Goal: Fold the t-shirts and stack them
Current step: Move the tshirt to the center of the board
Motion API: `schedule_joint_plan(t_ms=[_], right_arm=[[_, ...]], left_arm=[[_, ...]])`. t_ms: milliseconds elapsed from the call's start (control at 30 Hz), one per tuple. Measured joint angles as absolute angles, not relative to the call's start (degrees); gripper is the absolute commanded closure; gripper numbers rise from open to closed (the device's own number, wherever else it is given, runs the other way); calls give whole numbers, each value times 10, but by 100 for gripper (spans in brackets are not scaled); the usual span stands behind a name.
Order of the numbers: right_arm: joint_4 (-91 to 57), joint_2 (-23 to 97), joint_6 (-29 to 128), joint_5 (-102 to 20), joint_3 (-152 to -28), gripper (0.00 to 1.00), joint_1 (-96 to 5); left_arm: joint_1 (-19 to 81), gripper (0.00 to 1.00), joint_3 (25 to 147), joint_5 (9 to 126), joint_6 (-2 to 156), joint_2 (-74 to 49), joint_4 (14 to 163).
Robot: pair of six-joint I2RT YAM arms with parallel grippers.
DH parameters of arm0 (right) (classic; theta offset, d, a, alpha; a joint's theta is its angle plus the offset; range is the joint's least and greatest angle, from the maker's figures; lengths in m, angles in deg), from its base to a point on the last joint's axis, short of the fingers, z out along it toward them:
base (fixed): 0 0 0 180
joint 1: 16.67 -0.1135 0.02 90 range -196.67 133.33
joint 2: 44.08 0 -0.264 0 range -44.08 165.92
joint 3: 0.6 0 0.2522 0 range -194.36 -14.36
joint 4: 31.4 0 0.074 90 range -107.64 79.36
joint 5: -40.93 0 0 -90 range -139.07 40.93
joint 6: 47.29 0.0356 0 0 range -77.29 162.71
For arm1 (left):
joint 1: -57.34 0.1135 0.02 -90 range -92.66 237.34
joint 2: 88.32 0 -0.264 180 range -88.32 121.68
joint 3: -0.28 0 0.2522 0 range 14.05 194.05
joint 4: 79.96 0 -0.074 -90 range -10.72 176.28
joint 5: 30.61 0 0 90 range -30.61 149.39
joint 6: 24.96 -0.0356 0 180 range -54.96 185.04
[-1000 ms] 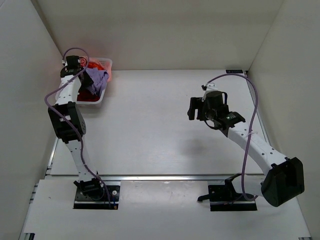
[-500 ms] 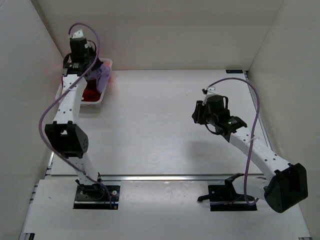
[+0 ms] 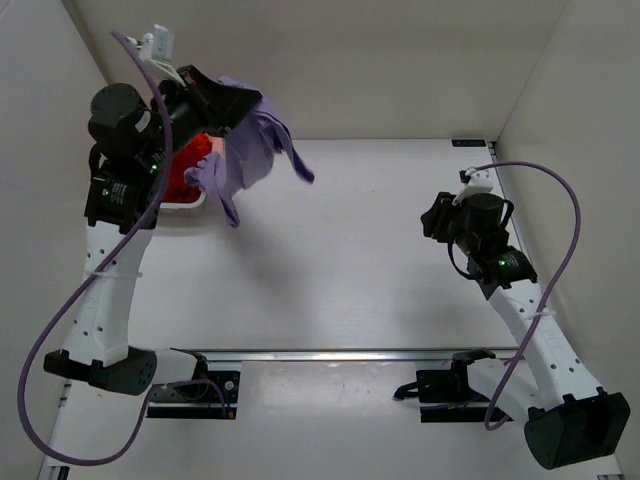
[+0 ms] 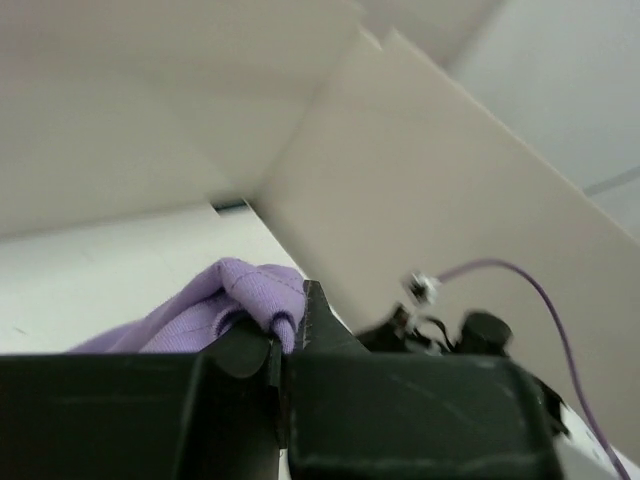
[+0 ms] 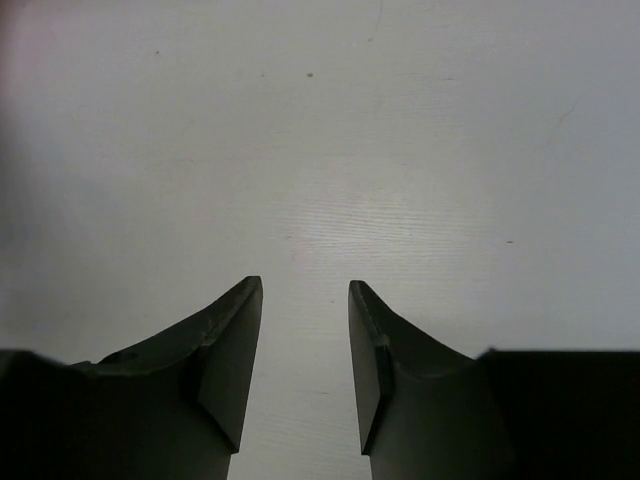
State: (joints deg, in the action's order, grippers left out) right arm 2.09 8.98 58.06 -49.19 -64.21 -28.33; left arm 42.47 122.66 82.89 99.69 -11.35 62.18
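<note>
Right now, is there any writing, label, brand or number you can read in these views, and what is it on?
No readable text in any view.
The purple t-shirt, held up by the left hand, shows no print.
The small dark tab at the table's far edge is too small to read.
The open right hand carries no visible marking.

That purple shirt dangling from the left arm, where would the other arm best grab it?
Probably the loose corner trailing off the right of the purple shirt, approached from the right side, where the right gripper hovers with open jaws. The left gripper pinches the top bunch, so that free edge hangs clear.
</note>
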Motion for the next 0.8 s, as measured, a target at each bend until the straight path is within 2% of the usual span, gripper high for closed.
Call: schedule_joint_plan(t_ms=[200,267,300,433,567,733,800], right_arm=[[13,103,565,-448,-641,46,-329],[-8,102,561,-427,-641,36,-360],[-20,101,560,-417,-641,28,-380],[-79,98,550,-403,-641,14,-468],[-130,127,545,-410,-651,9,-526],[-178,205,536,-427,-674,9,-542],[-185,233,533,-425,-688,17,-542]], left_arm=[[347,100,1200,880,1000,-35,592],[324,100,1200,884,996,5,565],[314,100,1200,884,995,22,552],[290,100,1190,884,993,49,520],[287,100,1183,884,994,38,519],[288,100,1175,884,993,17,520],[288,100,1170,884,993,10,520]])
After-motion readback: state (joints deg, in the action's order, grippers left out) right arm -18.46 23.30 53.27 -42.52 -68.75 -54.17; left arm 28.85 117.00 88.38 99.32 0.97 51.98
